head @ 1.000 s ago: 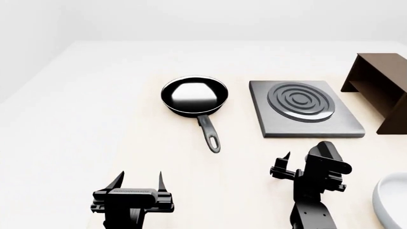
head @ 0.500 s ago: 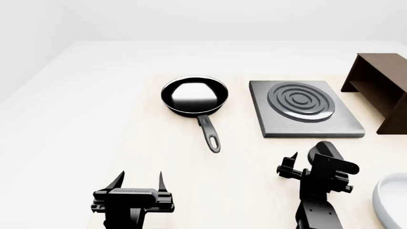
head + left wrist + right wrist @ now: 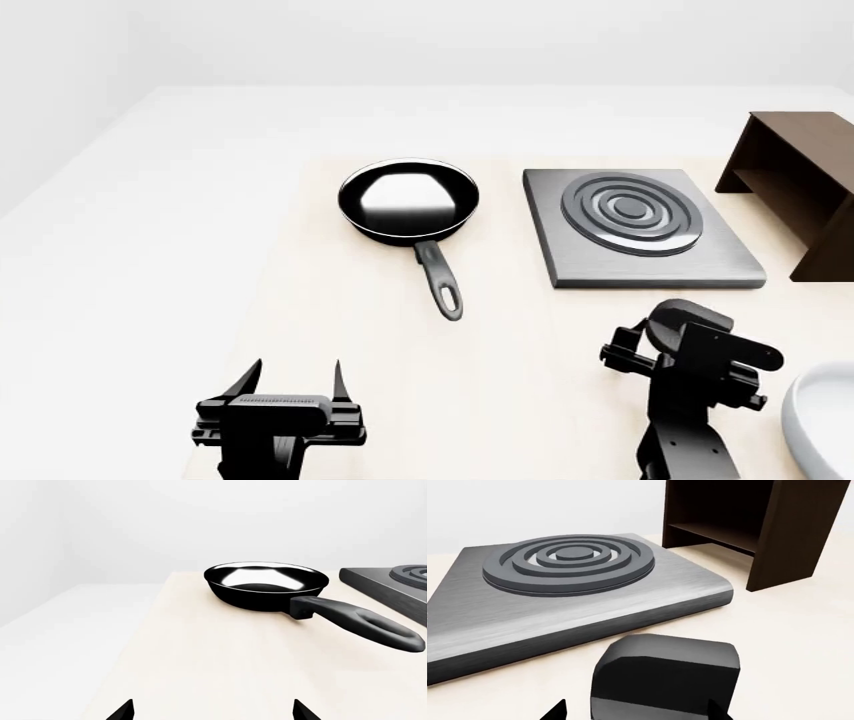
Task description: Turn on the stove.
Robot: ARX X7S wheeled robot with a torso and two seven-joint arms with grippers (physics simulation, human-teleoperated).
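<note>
Head view: the flat grey square stove slab (image 3: 641, 229) with dark coil rings is seen beyond the right gripper (image 3: 627, 352), whose opening cannot be told. Its small black knob (image 3: 665, 676) lies just before the slab. The left gripper (image 3: 291, 383) is spread apart.

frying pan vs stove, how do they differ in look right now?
Shape: the frying pan is a round bowl with a long handle; the stove is a flat square slab.
Colour: the pan is glossy black with bright reflections; the stove is matte brushed grey.
Surface: the pan's inside is smooth; the stove carries raised concentric coil rings, dark, not glowing.
Shared: both sit flat on the table, side by side, untouched by the left claw.
</note>
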